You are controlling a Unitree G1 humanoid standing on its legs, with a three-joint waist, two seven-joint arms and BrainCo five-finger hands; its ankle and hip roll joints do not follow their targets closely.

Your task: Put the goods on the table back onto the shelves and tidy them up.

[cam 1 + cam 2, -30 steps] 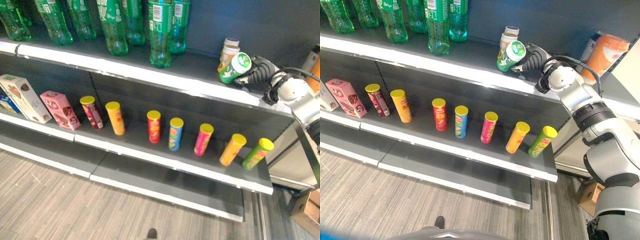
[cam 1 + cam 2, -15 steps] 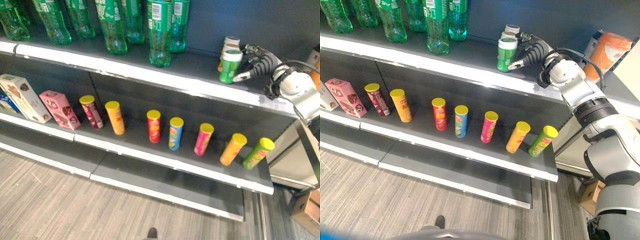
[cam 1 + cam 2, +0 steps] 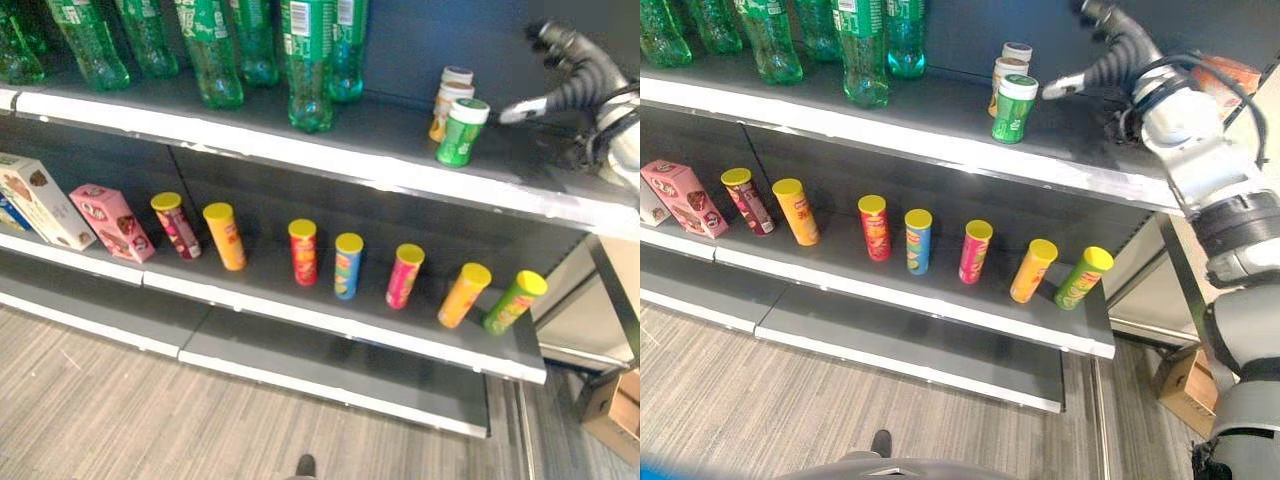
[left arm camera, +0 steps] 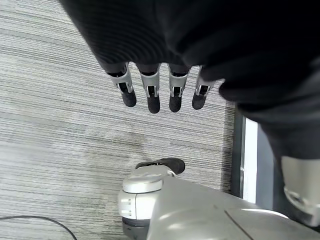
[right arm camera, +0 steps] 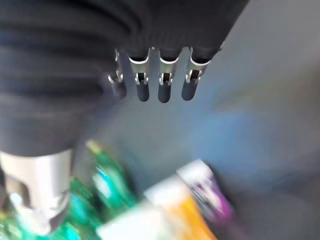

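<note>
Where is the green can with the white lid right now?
The green can stands upright on the top shelf, just in front of two tan cans, apart from the open right hand.

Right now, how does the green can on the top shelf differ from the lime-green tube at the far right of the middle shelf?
The green can is short, white-lidded and upright; the lime-green tube is slimmer, yellow-lidded and leaning right. The can stands beside two stacked cups; the tube ends a row. Neither is held; the right robot hand is open above.

Bare upper shelf (image 3: 940, 110) between green bottles (image 3: 862, 50) and green can (image 3: 1013, 108).
</note>
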